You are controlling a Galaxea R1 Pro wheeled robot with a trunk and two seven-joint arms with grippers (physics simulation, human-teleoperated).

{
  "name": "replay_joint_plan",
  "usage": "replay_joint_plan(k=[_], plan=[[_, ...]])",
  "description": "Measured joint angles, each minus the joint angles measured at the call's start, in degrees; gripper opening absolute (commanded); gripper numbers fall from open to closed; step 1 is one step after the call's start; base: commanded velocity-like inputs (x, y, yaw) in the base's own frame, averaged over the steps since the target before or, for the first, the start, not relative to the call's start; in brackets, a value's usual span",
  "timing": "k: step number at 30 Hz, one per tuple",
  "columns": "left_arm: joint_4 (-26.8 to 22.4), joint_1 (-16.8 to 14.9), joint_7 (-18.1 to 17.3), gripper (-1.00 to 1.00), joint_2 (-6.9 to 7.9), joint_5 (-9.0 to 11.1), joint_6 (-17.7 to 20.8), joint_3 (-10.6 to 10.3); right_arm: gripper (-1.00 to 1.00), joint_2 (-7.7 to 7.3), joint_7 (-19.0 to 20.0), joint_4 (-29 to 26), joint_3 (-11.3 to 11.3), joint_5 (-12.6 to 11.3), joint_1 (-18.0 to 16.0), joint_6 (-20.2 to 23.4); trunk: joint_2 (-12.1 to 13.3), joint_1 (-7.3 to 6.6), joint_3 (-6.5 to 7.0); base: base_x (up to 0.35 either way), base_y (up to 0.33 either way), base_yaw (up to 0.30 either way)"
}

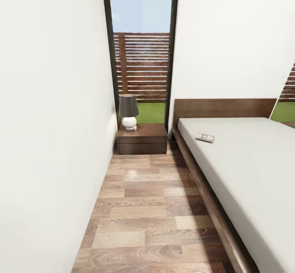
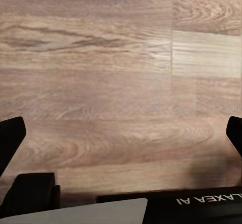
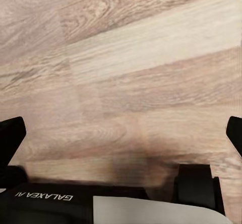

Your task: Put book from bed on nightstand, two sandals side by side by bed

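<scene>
the left end effector (image 2: 121, 133) points down at the wood-plank floor (image 2: 101, 73), its two dark fingertips (image 2: 10, 138) far apart at opposite edges of the left wrist view, so it stands wide and holds nothing. nothing but bare planks lies between the tips. the right end effector (image 3: 121, 133) is the same: fingertips (image 3: 11, 138) spread wide at the edges of the right wrist view, empty, over pale and brown planks, with a soft shadow on the floor below it.

in the head view a narrow aisle of floor runs ahead between a white wall (image 1: 49, 121) on the left and the bed (image 1: 246, 166) on the right. the bed's pale mattress sits on a low dark brown frame with a brown headboard (image 1: 225, 107) against the far wall. the book (image 1: 205, 137) lies flat on the mattress near the headboard end, close to the aisle-side edge, well ahead of the robot and apart from both end effectors.

at the far end of the aisle stands the nightstand (image 1: 142, 138), a low dark cabinet between the left wall and the bed's head corner, just beside the frame. on its top sits a lamp (image 1: 129, 111) with a dark shade and a round white base, toward the wall side; the rest of the top is bare. behind it a tall dark-framed window (image 1: 141, 52) shows a slatted wooden fence, grass and sky. the aisle floor up to the nightstand is open.
</scene>
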Motion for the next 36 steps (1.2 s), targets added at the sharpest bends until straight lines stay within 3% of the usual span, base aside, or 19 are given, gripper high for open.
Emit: replay_joint_plan(k=[36], plan=[[0.0,0.0,0.0,1.00,0.00,0.0,0.0,0.0,1.00,0.00,0.0,0.0,0.0,0.0,0.0,0.0,0.0,0.00,0.00,0.332,-0.004,0.000]])
